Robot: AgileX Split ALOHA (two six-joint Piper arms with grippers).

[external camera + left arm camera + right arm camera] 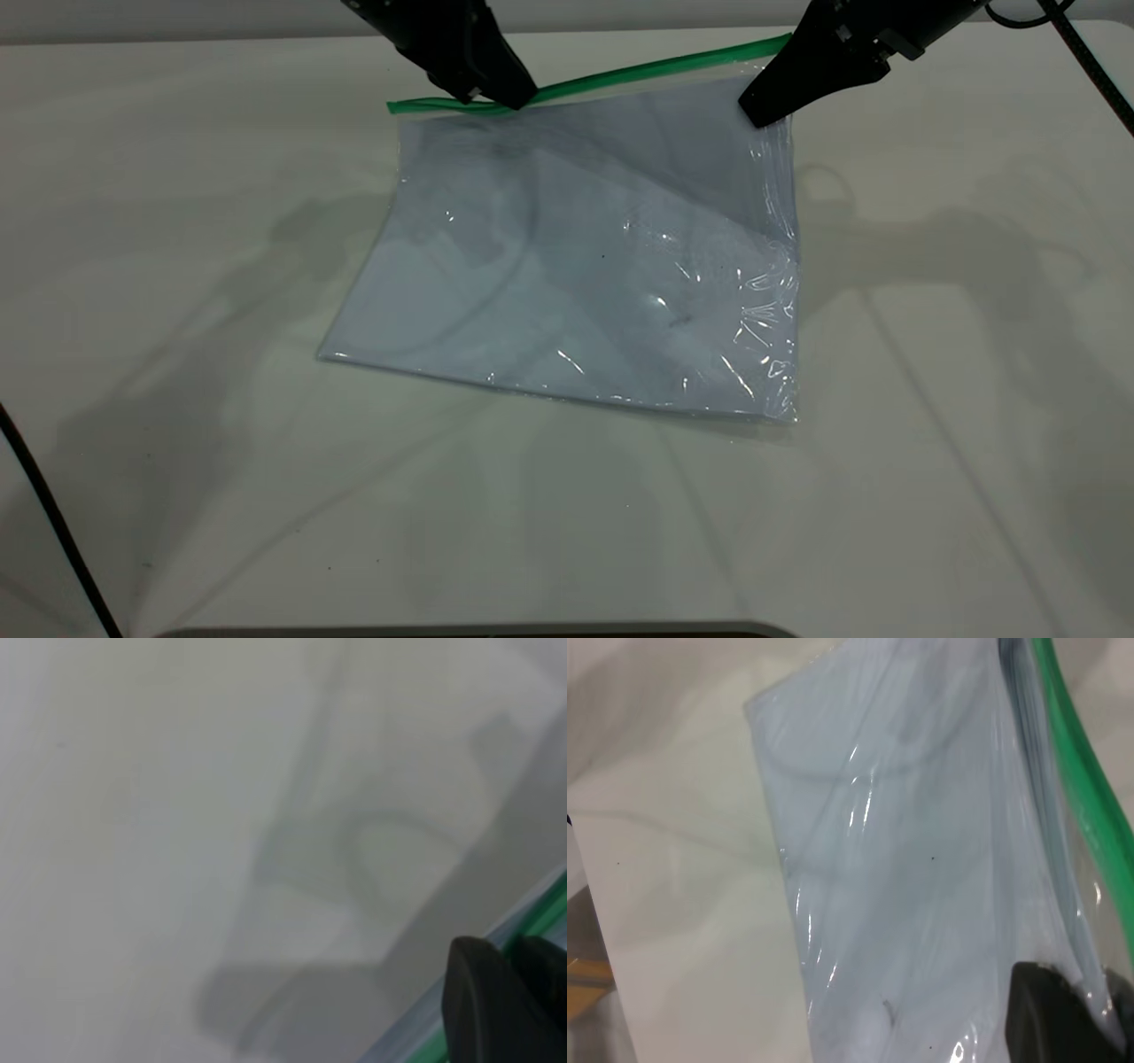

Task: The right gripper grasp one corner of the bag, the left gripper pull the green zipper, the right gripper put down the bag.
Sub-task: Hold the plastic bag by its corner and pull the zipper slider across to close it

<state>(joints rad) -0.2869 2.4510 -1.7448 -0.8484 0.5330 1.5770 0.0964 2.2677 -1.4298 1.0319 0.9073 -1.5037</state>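
Bag (585, 266) lies mid-surface (177, 354), its far edge lifted, zipper (620, 78) running along that edge. Right end effector (762, 111) is clenched on the bag's far-right corner, just below the zipper's right end. Left end effector (500, 96) is clenched on the zipper near its left end. Slider tab is hidden under the left tips. Both arms are cut off at the frame top. Left wrist view shows only fingertips (483, 1001) beside the green strip (549, 917).
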